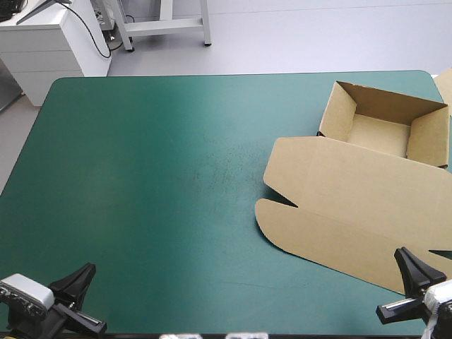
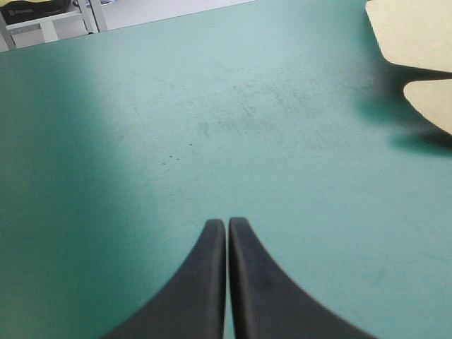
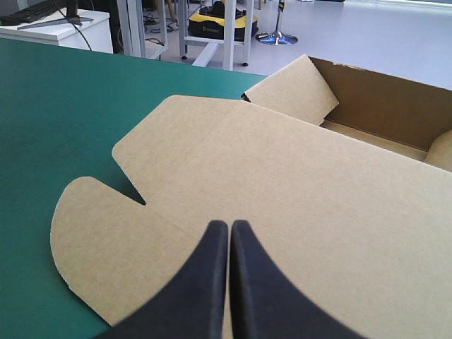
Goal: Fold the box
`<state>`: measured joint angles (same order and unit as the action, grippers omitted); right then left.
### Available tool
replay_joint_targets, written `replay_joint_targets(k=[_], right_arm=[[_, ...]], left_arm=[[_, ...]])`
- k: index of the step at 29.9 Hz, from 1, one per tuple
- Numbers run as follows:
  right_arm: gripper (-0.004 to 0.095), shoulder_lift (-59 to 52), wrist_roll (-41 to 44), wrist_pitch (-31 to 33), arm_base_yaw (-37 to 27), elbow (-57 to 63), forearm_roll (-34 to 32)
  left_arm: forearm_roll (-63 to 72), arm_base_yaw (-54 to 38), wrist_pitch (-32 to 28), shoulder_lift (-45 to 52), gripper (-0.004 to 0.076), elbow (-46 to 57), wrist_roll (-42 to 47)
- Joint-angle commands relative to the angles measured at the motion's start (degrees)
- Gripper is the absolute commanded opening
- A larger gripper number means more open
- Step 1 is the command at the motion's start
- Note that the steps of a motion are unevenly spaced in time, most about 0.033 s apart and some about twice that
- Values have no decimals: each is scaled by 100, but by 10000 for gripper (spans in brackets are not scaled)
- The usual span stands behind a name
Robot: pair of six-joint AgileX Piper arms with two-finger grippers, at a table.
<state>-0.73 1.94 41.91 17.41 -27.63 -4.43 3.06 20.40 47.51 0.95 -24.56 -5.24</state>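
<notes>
Two grippers, both pinched tight. Left gripper (image 2: 227, 222): black fingers pressed into one point above the bare teal-green table (image 2: 141, 141), holding nothing, with the brown box (image 2: 417, 42) well ahead and off to its right. Right gripper (image 3: 229, 224): likewise closed and empty, poised over the flat lid (image 3: 296, 183), rounded flaps just beside, open tray (image 3: 381, 106) with raised walls farther ahead.

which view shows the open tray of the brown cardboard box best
The high view: it looks down into the brown cardboard box's open tray, showing its floor and inner walls. The right wrist view sees it from low, with one side cut off. The left wrist view shows only the flat lid's rounded flaps.
</notes>
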Motion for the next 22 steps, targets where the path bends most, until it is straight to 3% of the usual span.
replay_joint_targets(k=[1, 22], right_arm=[[0, -155, 32, -322, -4, -115, -54], [-2, -155, 71, -401, -4, 271, 28]], left_arm=[[64, 13, -394, 45, -8, -154, 19], [60, 13, -440, 45, -8, -143, 66]])
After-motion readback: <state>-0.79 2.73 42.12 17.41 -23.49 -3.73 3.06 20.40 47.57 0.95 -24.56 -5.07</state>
